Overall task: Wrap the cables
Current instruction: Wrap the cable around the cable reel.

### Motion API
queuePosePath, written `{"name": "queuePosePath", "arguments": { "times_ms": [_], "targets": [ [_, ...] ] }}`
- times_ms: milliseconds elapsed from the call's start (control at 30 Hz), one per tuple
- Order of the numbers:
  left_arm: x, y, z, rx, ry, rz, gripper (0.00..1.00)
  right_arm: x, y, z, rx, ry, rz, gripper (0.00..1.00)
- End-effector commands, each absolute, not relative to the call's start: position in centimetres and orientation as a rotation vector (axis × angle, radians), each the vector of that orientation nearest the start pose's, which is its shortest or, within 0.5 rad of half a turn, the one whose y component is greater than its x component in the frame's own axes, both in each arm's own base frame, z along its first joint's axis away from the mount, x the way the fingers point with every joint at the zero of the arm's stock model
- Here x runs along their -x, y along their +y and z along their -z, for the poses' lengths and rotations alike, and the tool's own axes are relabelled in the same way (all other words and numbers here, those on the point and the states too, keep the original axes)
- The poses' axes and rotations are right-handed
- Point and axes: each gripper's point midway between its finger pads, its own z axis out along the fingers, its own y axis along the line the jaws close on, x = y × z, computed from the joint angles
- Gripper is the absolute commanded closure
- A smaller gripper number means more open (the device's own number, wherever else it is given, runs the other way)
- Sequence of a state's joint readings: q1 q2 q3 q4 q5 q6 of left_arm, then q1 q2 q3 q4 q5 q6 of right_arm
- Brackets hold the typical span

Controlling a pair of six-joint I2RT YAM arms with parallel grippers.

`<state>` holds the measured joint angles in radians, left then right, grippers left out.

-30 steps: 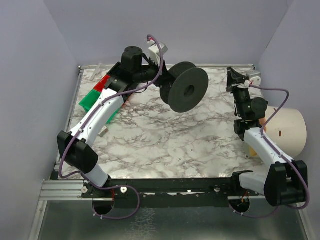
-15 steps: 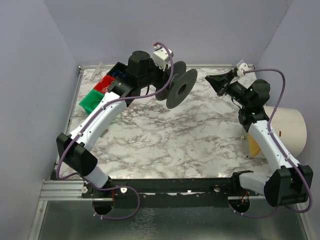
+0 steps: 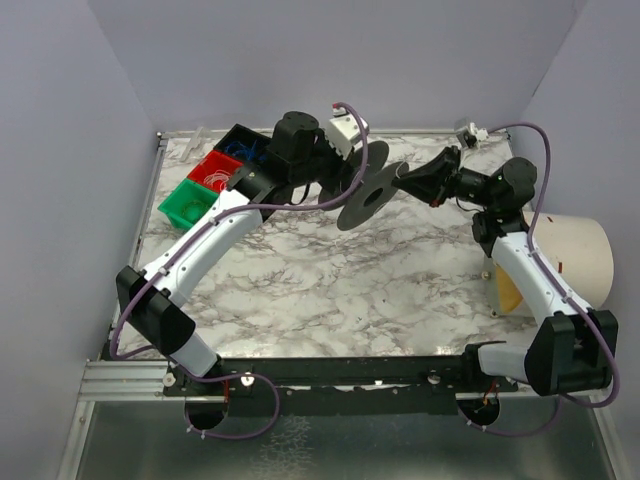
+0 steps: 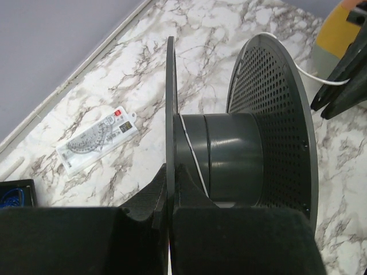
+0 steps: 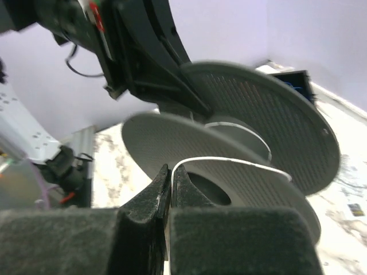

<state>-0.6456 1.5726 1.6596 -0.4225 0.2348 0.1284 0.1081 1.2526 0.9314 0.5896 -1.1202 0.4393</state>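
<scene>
A black two-flanged spool (image 3: 365,190) hangs above the back of the table, tilted. My left gripper (image 3: 347,172) is shut on the rim of one flange (image 4: 170,103), which stands edge-on between its jaws (image 4: 170,179). A thin white cable (image 4: 192,153) crosses the grey hub (image 4: 232,154) in one turn. The right gripper (image 3: 403,180) sits just right of the spool, shut on the white cable (image 5: 229,160). That cable curves from the jaws (image 5: 171,175) over the near flange (image 5: 172,143) to the hub. The perforated far flange (image 5: 269,114) is behind.
Green (image 3: 185,200), red (image 3: 213,170) and black (image 3: 240,142) bins stand at the back left. A white card (image 4: 97,140) lies on the marble below the spool. A large beige cone (image 3: 580,255) and a yellow piece (image 3: 508,290) sit at the right edge.
The left arm has turned the spool roughly in place. The right gripper has swung left from the back right corner up to the spool.
</scene>
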Motion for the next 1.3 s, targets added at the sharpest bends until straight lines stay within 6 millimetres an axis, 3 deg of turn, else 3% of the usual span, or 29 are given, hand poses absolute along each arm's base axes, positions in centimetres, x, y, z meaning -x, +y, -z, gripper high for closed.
{"name": "queuePosePath", "arguments": {
  "times_ms": [0, 200, 367, 667, 933, 1133, 1267],
  "targets": [
    [-36.0, -31.6, -35.7, -0.952, 1.628, 0.454, 1.0, -27.7, 20.7, -37.0, 0.809, 1.323, -1.372, 1.0],
    [-35.8, -31.9, -35.1, -0.997, 1.62, 0.399, 1.0, -26.7, 20.7, -39.3, 0.822, 1.283, -1.395, 0.99],
    [-37.2, -31.4, -35.4, -0.905, 1.651, 0.324, 1.0, -26.0, 21.6, -38.9, 0.862, 1.306, -1.436, 1.0],
    [-39.8, -30.9, -34.9, -0.727, 1.715, 0.262, 1.0, -22.2, 27.9, -34.7, 1.092, 1.326, -1.574, 0.99],
    [-41.1, -29.8, -34.9, -0.556, 1.754, 0.224, 1.0, -23.9, 31.4, -30.2, 1.071, 1.453, -1.556, 1.0],
    [-42.2, -28.5, -36.1, -0.398, 1.762, 0.221, 1.0, -24.3, 32.8, -26.8, 1.087, 1.509, -1.368, 1.0],
    [-42.8, -28.0, -37.6, -0.317, 1.756, 0.291, 1.0, -26.8, 32.1, -24.1, 0.996, 1.574, -1.144, 1.0]
  ]
}}
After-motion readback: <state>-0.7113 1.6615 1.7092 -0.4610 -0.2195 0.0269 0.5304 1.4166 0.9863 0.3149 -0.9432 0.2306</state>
